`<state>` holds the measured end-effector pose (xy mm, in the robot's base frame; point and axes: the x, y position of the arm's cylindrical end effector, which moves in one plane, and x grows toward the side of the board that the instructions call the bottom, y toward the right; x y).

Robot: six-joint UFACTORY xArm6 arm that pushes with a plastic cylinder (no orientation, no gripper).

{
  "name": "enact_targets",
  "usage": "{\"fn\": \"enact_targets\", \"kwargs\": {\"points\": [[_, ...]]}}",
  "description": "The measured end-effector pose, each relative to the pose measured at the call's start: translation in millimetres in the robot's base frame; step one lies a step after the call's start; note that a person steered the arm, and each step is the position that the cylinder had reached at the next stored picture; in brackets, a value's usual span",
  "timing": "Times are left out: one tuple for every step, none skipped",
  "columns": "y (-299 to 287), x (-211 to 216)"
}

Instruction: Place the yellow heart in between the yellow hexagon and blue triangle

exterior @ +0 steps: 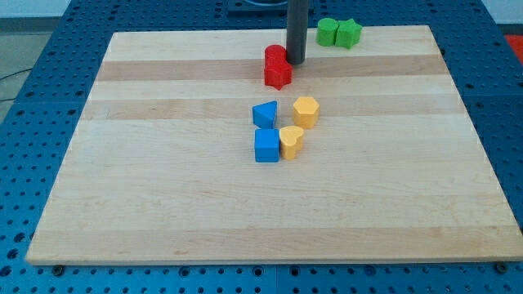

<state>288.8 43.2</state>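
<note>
The yellow heart point(291, 140) lies near the board's middle, touching the right side of a blue square block point(266, 145). The yellow hexagon point(306, 110) sits just above the heart. The blue triangle point(265, 113) sits left of the hexagon, directly above the blue square. My tip point(295, 61) is at the view's top centre, right beside two red blocks point(277, 67), well above the yellow and blue group.
Two green blocks point(338, 32) sit together at the top edge, right of the rod. The wooden board point(163, 180) rests on a blue perforated table point(33, 49).
</note>
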Motion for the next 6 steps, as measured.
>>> {"fn": "enact_targets", "kwargs": {"points": [[0.1, 36.8], [42.9, 70.4], [80.2, 158.5], [24.9, 244.8], [-17.7, 218.6], [-18.5, 177.9]]}}
